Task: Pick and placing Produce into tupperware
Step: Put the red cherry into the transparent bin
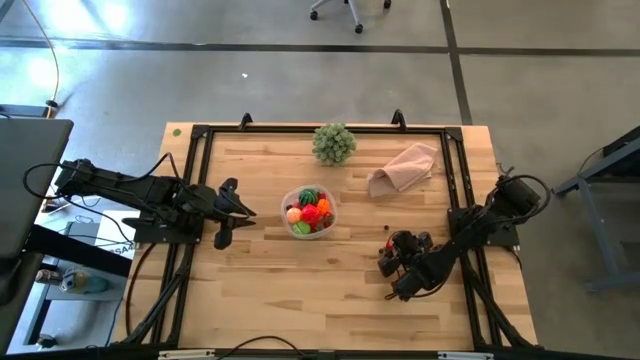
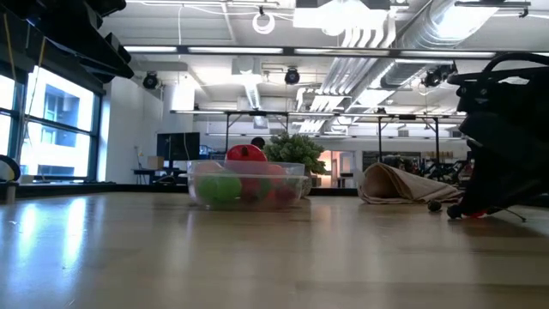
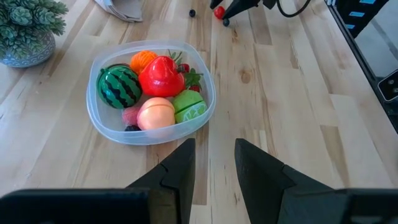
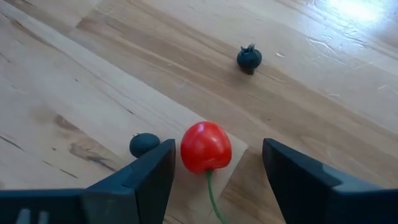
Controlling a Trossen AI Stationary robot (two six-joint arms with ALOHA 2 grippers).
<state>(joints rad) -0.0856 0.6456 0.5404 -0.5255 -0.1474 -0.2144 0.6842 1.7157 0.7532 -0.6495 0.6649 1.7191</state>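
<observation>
Two robot arms at a wooden tabletop [image 1: 330,290] with a tub of toy produce in the middle.

The clear tub [image 3: 102,121] holds a striped melon [image 3: 119,86], an orange piece [image 3: 143,60], a red piece [image 3: 163,76], a peach [image 3: 156,114] and a lime half [image 3: 189,106]. The left claw [image 3: 212,163] hovers just beside the tub, fingers slightly apart, holding nothing. The right claw [image 4: 217,168] sits low at the tabletop's right side, fingers apart around a red berry [image 4: 206,147] with a green stem – not gripping it. Two dark berries [image 4: 249,58] lie nearby. A leafy ball [image 1: 334,143] and cloth [image 1: 404,168] rest behind the tub.
</observation>
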